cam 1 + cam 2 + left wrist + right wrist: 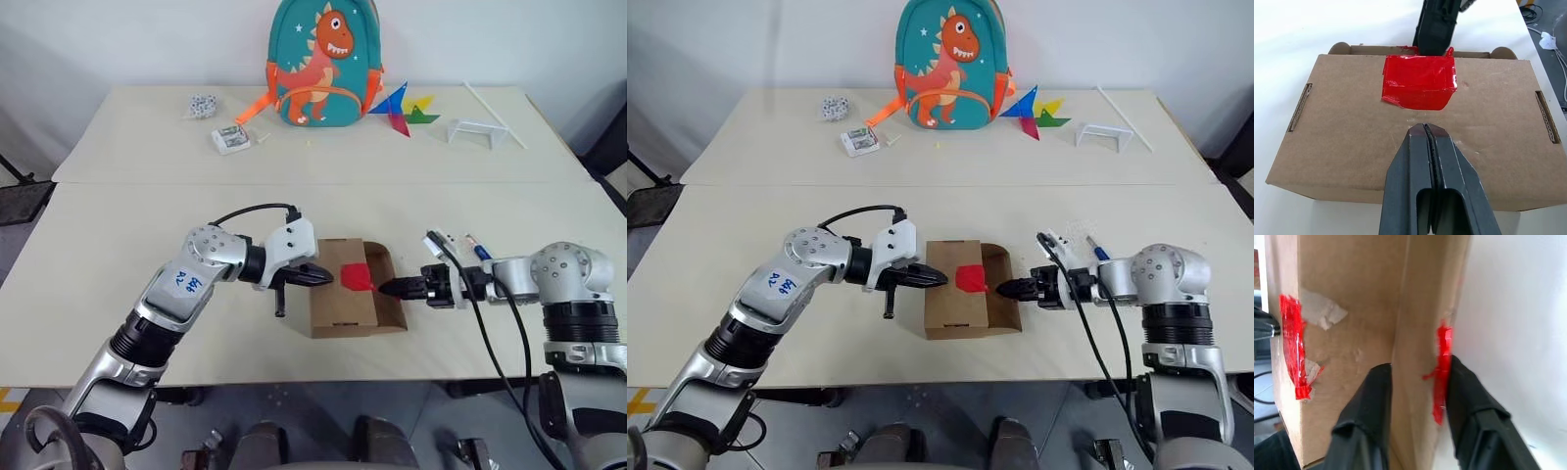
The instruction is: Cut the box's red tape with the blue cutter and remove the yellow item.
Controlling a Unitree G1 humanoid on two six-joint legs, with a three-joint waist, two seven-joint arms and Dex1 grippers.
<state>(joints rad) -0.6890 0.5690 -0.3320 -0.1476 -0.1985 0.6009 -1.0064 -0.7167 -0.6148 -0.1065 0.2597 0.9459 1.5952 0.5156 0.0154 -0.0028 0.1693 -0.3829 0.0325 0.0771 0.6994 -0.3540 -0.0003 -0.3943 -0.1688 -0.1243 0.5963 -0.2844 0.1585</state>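
Note:
The box (343, 299), brown cardboard, lies on the near table between my two grippers. The red tape (1418, 82) crosses its lid at the edge towards the right arm, and a torn strip of it (1442, 367) clings to the raised front flap. My left gripper (328, 277) is shut and empty, its tips resting on the lid just short of the tape. My right gripper (1418, 369) is closing on that flap, one finger on each side. The blue cutter (477, 250) lies on the table behind my right wrist. The yellow item is hidden.
On the far table stand a teal dinosaur backpack (323, 64), a coloured pinwheel (404, 110), a white wire frame (480, 130), a small white packet (231, 139) and a patterned ball (203, 105). Bare tabletop surrounds the box.

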